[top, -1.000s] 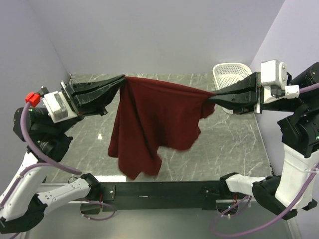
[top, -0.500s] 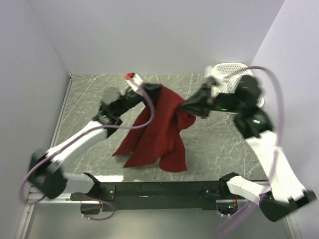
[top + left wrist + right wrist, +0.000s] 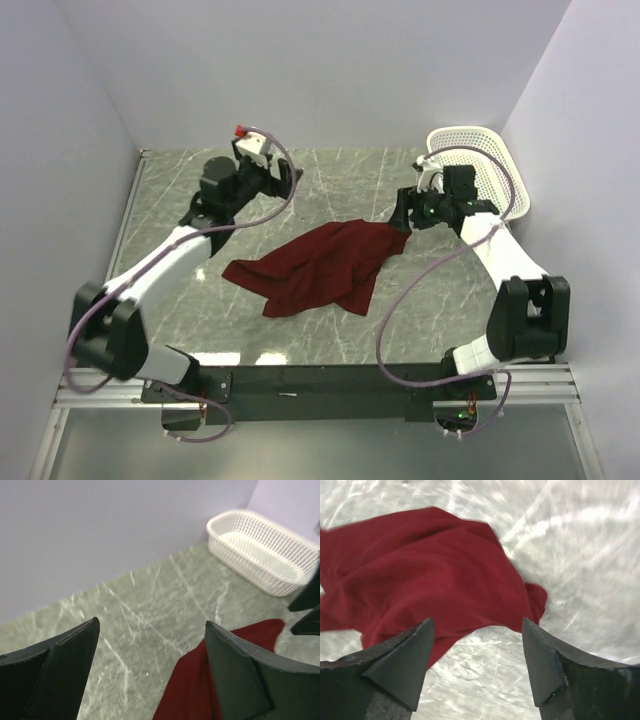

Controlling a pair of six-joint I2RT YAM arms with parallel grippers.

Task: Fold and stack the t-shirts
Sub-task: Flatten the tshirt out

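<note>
The dark red t-shirt (image 3: 320, 265) lies loose and rumpled on the marble table (image 3: 180, 190), spread across the middle. My left gripper (image 3: 287, 182) hangs open behind its far left part, holding nothing. In the left wrist view the t-shirt (image 3: 192, 690) lies below, partly behind the right finger (image 3: 240, 675), and the left gripper (image 3: 150, 630) shows bare table between its jaws. My right gripper (image 3: 401, 214) is open just above the cloth's right tip. The right wrist view shows the t-shirt (image 3: 420, 570) ahead of the right gripper (image 3: 477, 627), and nothing is held.
A white perforated basket (image 3: 478, 160) stands at the back right corner, and the left wrist view shows the basket (image 3: 260, 550) by the wall. Pale walls close in the table on three sides. The black mounting rail (image 3: 320, 382) runs along the near edge.
Both grippers had the t-shirt stretched in the air between them; they came down and closer together, opened, and the shirt dropped onto the marble.
</note>
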